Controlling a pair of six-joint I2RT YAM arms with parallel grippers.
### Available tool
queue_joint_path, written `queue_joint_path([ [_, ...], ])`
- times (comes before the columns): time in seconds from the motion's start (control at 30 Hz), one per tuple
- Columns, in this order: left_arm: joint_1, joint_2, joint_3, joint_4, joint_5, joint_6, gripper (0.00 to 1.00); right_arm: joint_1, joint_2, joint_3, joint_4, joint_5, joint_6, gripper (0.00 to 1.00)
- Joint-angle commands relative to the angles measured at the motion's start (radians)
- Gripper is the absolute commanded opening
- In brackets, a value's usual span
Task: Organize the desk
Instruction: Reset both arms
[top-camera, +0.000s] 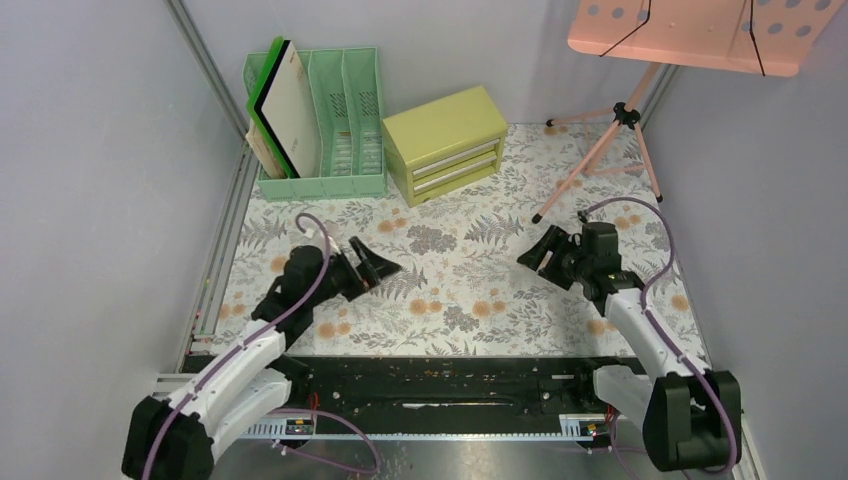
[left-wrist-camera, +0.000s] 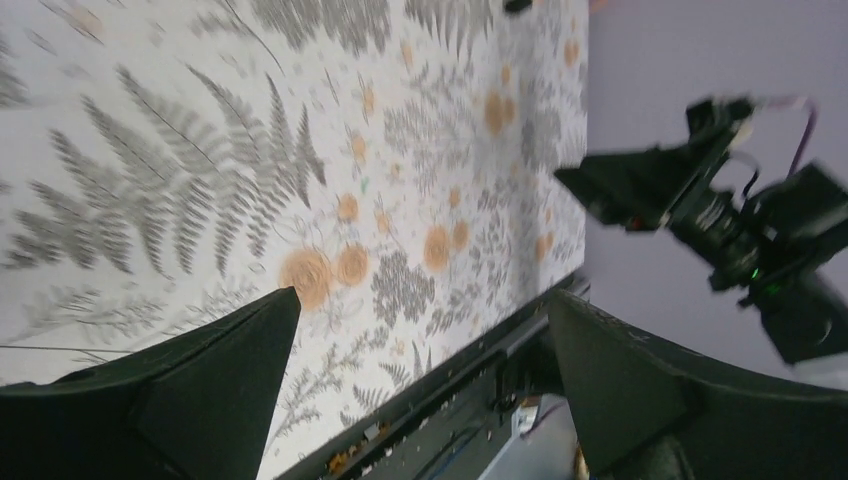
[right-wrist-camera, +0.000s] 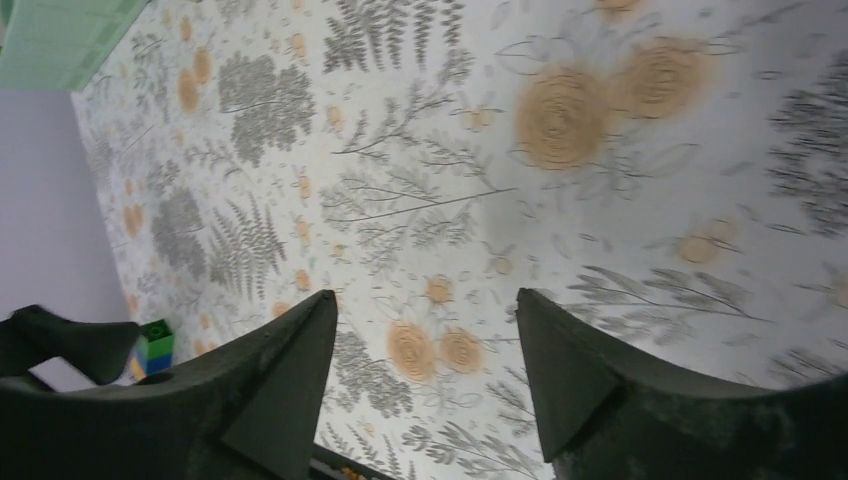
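matt printed covering on the desk (top-camera: 470, 270); matt black gripper fingers (left-wrist-camera: 215, 375)

Each arm is made of white links with black joints and a heavy black base. On the left arm (top-camera: 240, 362) and on the right arm (top-camera: 640, 325) a thin purple cable (top-camera: 313, 216) runs along and loops near the wrist. The jaws are matte black wedges.

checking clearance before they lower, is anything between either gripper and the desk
Nothing visible does. Only bare desk shows under the left gripper and the right gripper, both open and empty.
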Motion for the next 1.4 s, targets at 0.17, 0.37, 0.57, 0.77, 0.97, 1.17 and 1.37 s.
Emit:
queue_joint_path([
  [0.17, 0.272, -0.226, 0.139, -0.216, -0.062, 0.264, 0.99, -0.068, -0.205, 0.013, -0.216, 0.253, -0.136, 0.9],
  [0.37, 0.273, -0.332, 0.155, -0.208, -0.396, 0.503, 0.99, -0.068, -0.312, -0.027, -0.123, 0.446, -0.205, 0.93],
  [0.57, 0.274, -0.402, -0.073, 0.113, -0.44, 0.747, 0.99, -0.068, -0.382, -0.206, 0.194, 0.581, -0.338, 0.99],
  [0.77, 0.273, -0.318, -0.138, 0.186, -0.573, 0.781, 0.99, -0.068, -0.383, -0.341, 0.499, 0.671, -0.436, 1.0],
  [0.97, 0.273, -0.165, -0.243, 0.453, -0.754, 0.85, 0.99, -0.068, -0.237, -0.485, 0.894, 0.749, -0.49, 0.99],
  [1.17, 0.273, 0.008, -0.297, 0.74, -0.791, 0.897, 0.99, -0.068, -0.022, -0.425, 1.073, 0.789, -0.518, 1.0],
  [1.37, 0.273, 0.296, -0.328, 1.23, -0.764, 0.993, 0.99, -0.069, 0.266, -0.483, 1.493, 0.718, -0.528, 0.99],
])
